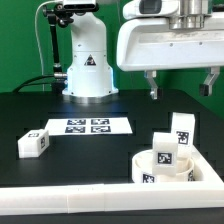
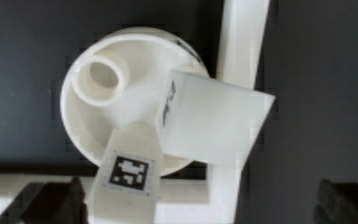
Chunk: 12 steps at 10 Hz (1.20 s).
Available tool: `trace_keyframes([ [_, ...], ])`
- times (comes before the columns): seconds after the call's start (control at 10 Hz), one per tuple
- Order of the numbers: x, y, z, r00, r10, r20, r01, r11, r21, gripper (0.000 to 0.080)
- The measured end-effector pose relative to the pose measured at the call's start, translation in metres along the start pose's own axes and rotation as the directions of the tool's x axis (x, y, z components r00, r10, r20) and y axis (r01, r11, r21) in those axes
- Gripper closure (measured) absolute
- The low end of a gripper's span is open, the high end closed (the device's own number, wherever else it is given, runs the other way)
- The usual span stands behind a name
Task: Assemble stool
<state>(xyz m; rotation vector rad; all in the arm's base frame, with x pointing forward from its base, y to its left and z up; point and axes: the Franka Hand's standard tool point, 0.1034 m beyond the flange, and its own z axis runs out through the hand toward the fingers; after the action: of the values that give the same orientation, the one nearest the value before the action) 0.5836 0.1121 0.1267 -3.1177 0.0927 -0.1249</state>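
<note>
Zero in gripper's (image 1: 181,92) wide-open jaws above seat (image 1: 178,173); judged loose leg (image 1: 33,143) light, stiff, slick, best pinched across flat sides.

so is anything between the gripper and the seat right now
Nothing separate between them. The open gripper hangs above the seat with bare air under it; only the taller leg and the lower leg, standing on the seat, rise toward it.
</note>
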Motion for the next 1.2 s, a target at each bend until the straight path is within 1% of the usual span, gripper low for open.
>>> trace_keyframes([
  [0.1,0.000,0.004,0.005,0.997,0.079,0.011,-0.079,0.997,-0.008,0.0151],
  [0.2,-0.001,0.002,0.007,0.997,0.073,0.012,-0.073,0.997,-0.011,0.0151],
  [0.5,-0.001,0.002,0.007,0.997,0.072,0.012,-0.072,0.997,-0.011,0.0151],
  [0.6,-0.001,0.004,0.008,0.996,0.086,0.015,-0.086,0.996,-0.011,0.0151],
  [0.7,-0.001,0.009,0.012,0.991,0.135,0.026,-0.134,0.991,-0.021,0.0151],
  [0.9,0.004,0.007,0.017,0.988,0.155,0.022,-0.154,0.988,-0.028,0.0151],
  [1.1,0.004,0.005,0.022,0.988,0.154,0.026,-0.153,0.988,-0.031,0.0151],
  [1.2,0.004,0.001,0.023,0.987,0.156,0.025,-0.155,0.987,-0.030,0.0151],
])
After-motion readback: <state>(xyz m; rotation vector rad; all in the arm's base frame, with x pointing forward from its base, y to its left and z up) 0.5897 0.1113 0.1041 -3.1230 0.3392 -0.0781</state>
